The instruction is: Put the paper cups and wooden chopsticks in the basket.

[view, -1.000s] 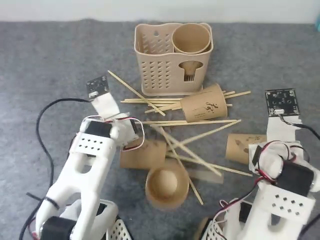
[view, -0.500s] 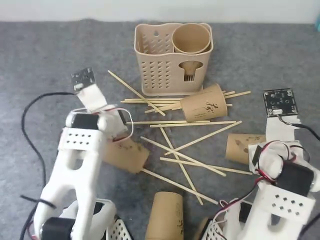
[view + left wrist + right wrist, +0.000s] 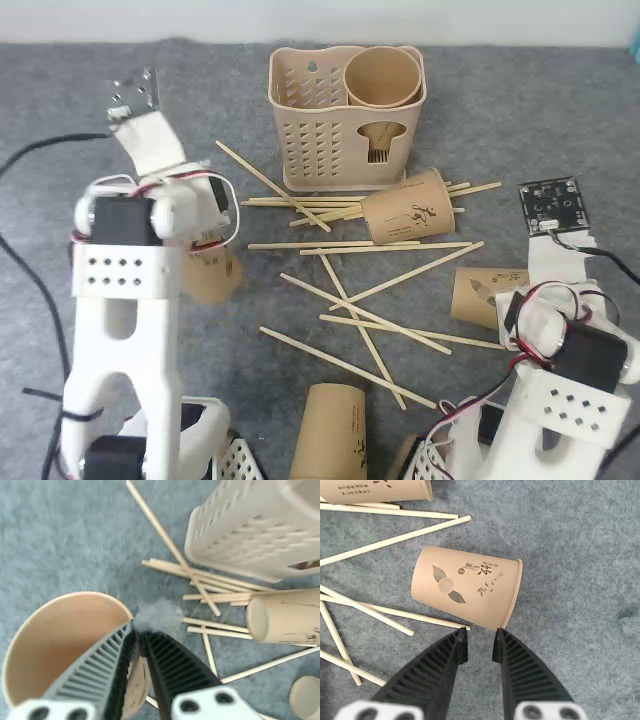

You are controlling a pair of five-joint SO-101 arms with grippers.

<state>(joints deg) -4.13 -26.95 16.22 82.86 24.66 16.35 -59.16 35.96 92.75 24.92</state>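
Over the bench, my left fingers (image 3: 167,662) pinch a paper cup (image 3: 60,635) by its rim; the basket (image 3: 320,150) stands ahead, off to my right

The basket (image 3: 312,150) can be entered from above through its left compartment, which is open at the top; an upright paper cup (image 3: 382,78) fills the right one. Low at its front, a lying cup (image 3: 412,207) rests on crossed wooden chopsticks (image 3: 350,245), which spread over the middle of the grey carpet (image 3: 530,110) between the arms. Bare carpet runs along both sides of the basket. The left gripper (image 3: 137,637), pinching a tilted cup (image 3: 60,635) by the rim, hangs over the left stretch. A side-lying cup (image 3: 465,587) lies just before the right gripper (image 3: 480,640), whose fingertips stand slightly apart, with chopsticks beside it. Another cup (image 3: 330,435) lies between the arm bases.
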